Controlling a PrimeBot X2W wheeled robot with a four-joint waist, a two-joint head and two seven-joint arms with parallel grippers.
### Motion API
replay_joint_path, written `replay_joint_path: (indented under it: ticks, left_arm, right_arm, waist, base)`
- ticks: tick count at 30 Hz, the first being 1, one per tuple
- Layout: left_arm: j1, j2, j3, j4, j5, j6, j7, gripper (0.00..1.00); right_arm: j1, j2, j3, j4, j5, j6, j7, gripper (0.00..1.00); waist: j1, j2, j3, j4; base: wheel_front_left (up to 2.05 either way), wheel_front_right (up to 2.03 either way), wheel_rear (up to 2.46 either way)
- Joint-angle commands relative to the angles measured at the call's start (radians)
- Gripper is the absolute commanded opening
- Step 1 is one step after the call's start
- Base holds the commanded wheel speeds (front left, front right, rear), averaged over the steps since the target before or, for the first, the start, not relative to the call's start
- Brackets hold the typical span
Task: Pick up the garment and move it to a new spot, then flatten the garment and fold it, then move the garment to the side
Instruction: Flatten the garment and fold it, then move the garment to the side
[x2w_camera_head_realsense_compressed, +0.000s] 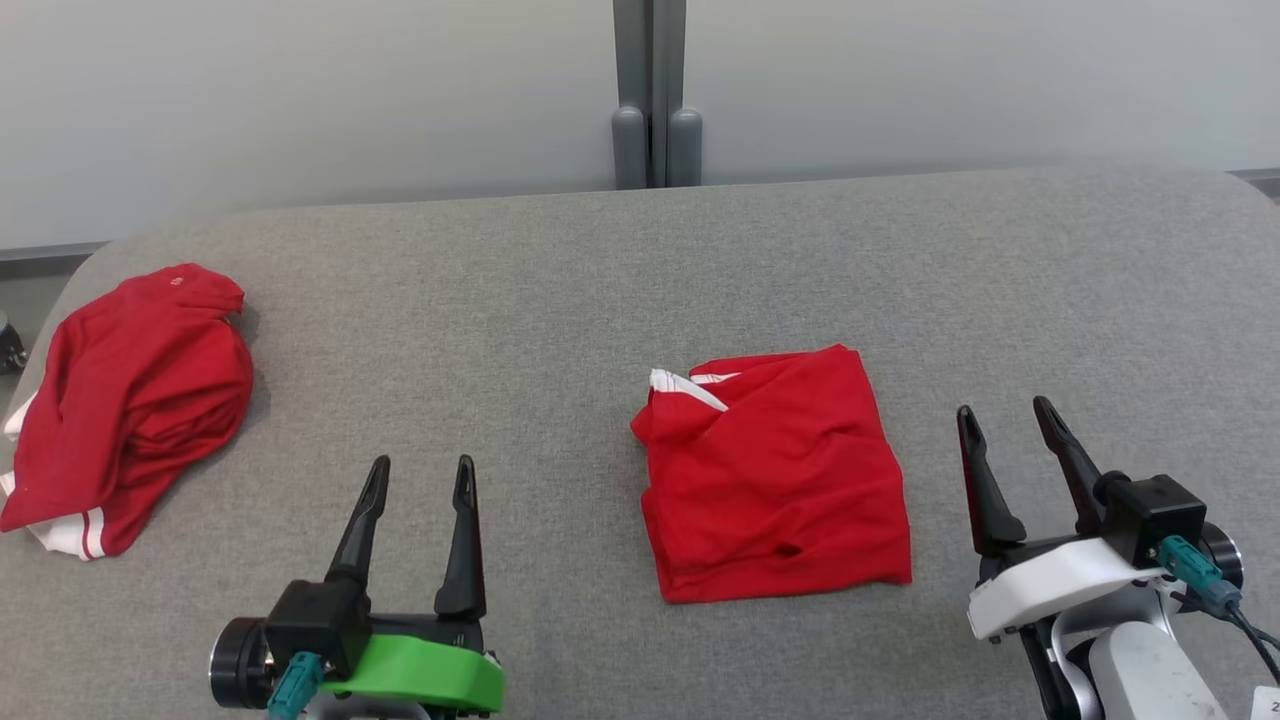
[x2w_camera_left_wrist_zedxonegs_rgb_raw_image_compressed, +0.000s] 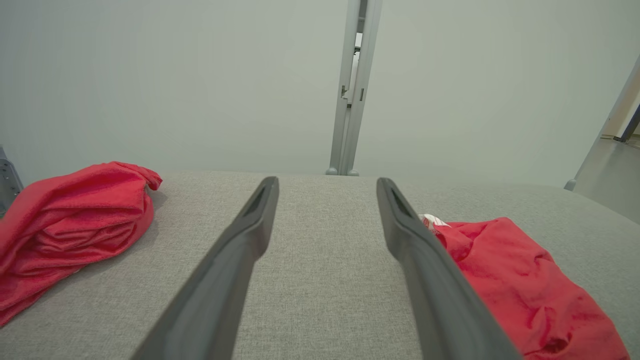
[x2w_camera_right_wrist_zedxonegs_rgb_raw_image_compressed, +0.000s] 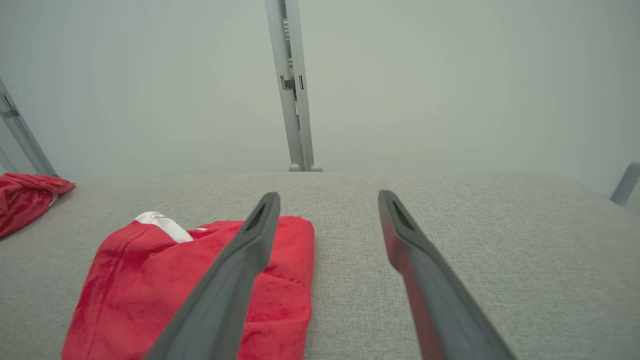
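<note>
A red garment (x2w_camera_head_realsense_compressed: 775, 475) with a white trim lies folded into a rough square in the middle of the grey padded table (x2w_camera_head_realsense_compressed: 560, 330). It shows at the lower right of the left wrist view (x2w_camera_left_wrist_zedxonegs_rgb_raw_image_compressed: 520, 285) and at the lower left of the right wrist view (x2w_camera_right_wrist_zedxonegs_rgb_raw_image_compressed: 165, 285). My left gripper (x2w_camera_head_realsense_compressed: 420, 475) stands open near the front edge, to the left of the garment, holding nothing. To the garment's right my right gripper (x2w_camera_head_realsense_compressed: 1000, 415) is open and apart from the cloth. Between each pair of fingers (x2w_camera_left_wrist_zedxonegs_rgb_raw_image_compressed: 250, 225) lies only bare table.
A second red garment (x2w_camera_head_realsense_compressed: 125, 405), crumpled, lies at the table's far left edge and shows in the left wrist view (x2w_camera_left_wrist_zedxonegs_rgb_raw_image_compressed: 75, 225) and the right wrist view (x2w_camera_right_wrist_zedxonegs_rgb_raw_image_compressed: 25, 197). A grey post (x2w_camera_head_realsense_compressed: 655, 95) stands behind the table against a pale wall.
</note>
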Motion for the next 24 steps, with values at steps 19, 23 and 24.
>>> replay_joint_path:
  ticks: [19, 23, 24]
  left_arm:
    - [-0.014, 0.003, -0.06, 0.015, -0.019, -0.018, 0.0, 1.0]
    - [-0.034, 0.003, -0.083, 0.024, -0.024, -0.023, 0.0, 1.0]
    - [-0.04, 0.003, -0.086, 0.025, -0.025, -0.022, 0.0, 1.0]
  right_arm:
    - [-0.052, -0.008, 0.008, 0.18, 0.004, -0.001, 0.027, 1.0]
    - [-0.091, -0.009, -0.006, 0.246, 0.041, -0.001, 0.055, 1.0]
    - [-0.101, -0.01, -0.004, 0.262, 0.052, -0.001, 0.064, 1.0]
  waist:
    - [0.0, 0.0, 0.052, 0.067]
    - [0.0, 0.0, 0.087, 0.104]
    - [0.0, 0.0, 0.094, 0.114]
  base:
    - [0.0, 0.0, 0.0]
    - [0.0, 0.0, 0.0]
    - [0.0, 0.0, 0.0]
